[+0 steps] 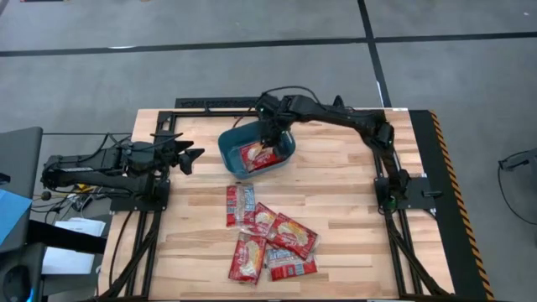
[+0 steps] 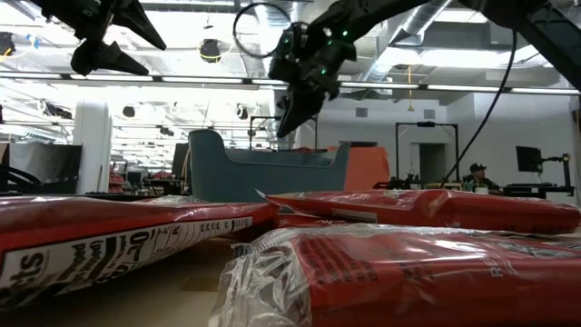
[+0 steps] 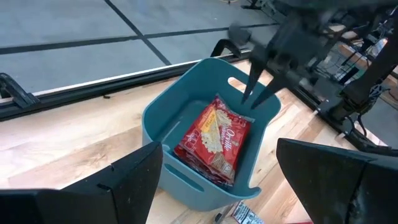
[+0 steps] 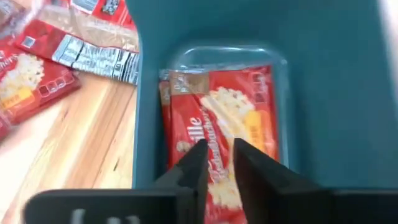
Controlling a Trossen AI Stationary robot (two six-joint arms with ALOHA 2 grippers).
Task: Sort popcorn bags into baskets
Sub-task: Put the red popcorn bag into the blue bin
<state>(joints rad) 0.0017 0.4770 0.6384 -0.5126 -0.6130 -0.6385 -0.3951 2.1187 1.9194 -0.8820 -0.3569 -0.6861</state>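
Note:
The teal basket [image 1: 229, 152] stands on the far middle of the table, with red popcorn bags [image 1: 254, 156] stacked inside it; the top one [image 4: 217, 118] lies flat, picture up. My right gripper [image 1: 270, 143] hangs just above the basket's opening, fingers pointing down and narrowly open [image 4: 217, 152], touching nothing. Several more popcorn bags [image 1: 289, 233] lie overlapping on the near middle of the table. My left gripper [image 1: 191, 158] waits wide open at the table's left, pointing toward the basket [image 3: 186, 106].
The loose bags [image 2: 418, 272] fill the low view's foreground, one resting partly on another [image 2: 427, 207]. Black frame rails [image 1: 210, 104] run along the table's far edge behind the basket. Bare wood [image 1: 352, 180] lies between the basket and the bag pile.

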